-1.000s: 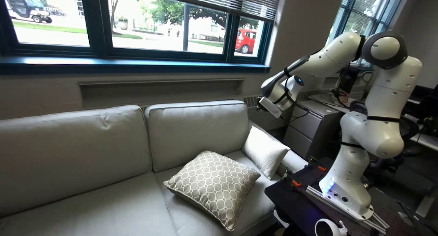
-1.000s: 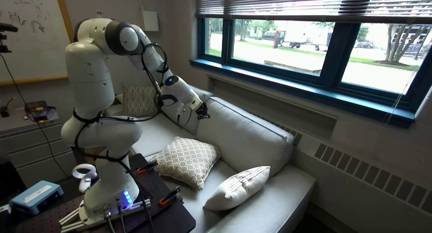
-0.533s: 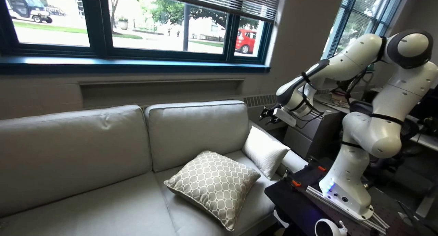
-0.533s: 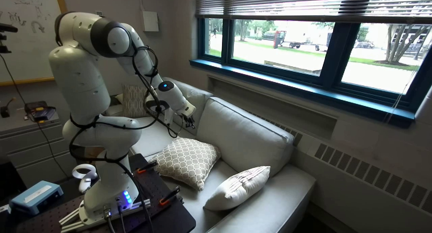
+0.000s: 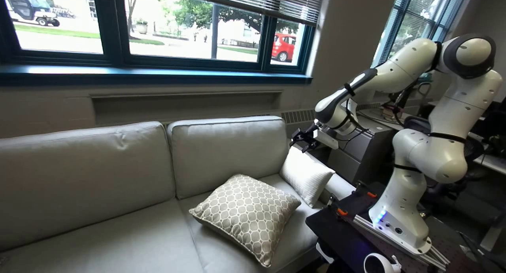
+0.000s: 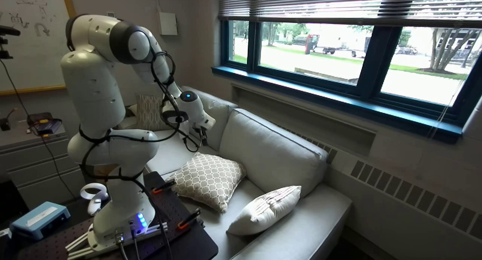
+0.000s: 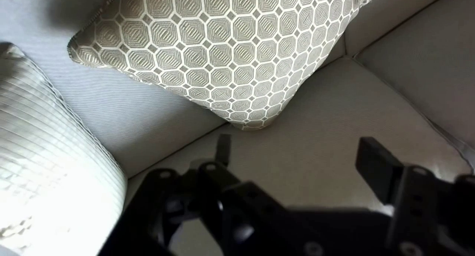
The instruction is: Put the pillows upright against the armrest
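Office-like room: whiteboard (image 6: pixel 30 58) with sketches, drawer cabinet (image 6: pixel 32 160).

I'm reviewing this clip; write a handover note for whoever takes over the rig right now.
Fingers: open, holding nothing, above the sofa.
White pillow: tilted, apparently leaning on the armrest.
Lattice pillow: lying on the seat, apart from the armrest.
Done: white pillow seems propped, though slanted.
Left: stand the lattice pillow against the armrest; perhaps straighten the white one.
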`<state>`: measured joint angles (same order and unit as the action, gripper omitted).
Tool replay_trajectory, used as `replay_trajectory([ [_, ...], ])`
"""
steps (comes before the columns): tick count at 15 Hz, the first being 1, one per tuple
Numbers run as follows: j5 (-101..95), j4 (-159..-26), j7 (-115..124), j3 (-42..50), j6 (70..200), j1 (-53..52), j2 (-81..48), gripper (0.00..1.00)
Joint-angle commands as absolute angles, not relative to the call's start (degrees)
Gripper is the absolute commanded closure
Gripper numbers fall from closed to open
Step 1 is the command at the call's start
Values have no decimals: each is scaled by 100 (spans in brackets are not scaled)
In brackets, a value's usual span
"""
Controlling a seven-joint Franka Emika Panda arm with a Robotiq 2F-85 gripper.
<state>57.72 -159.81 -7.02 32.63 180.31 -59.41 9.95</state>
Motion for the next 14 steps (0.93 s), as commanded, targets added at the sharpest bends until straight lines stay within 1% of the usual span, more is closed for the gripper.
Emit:
replay_trajectory([
  [1, 5861, -15742, -560, 3231, 18149, -6048, 507, 3],
  [2, 5891, -15585, -501, 3210, 18288, -6093, 195, 0],
  [6, 5828, -14747, -539, 3173, 18629, -6164, -977, 0],
  [7, 5105, -14657, 49, 2080, 18733, -4981, -1177, 0],
  [8, 5552, -14294, -446, 2903, 18630, -5814, -1527, 0],
  [9, 5381, -14104, -364, 2649, 18594, -5505, -1749, 0],
  [11, 5142, -13673, -701, 2511, 17716, -5088, -1965, 0],
  [12, 4207, -13600, -259, 1986, 17328, -4336, -1915, 0],
  [13, 4924, -13207, -1174, 2009, 16869, -4316, -2138, 0],
  [14, 4876, -13019, -1387, 1767, 16520, -3949, -2251, 0],
])
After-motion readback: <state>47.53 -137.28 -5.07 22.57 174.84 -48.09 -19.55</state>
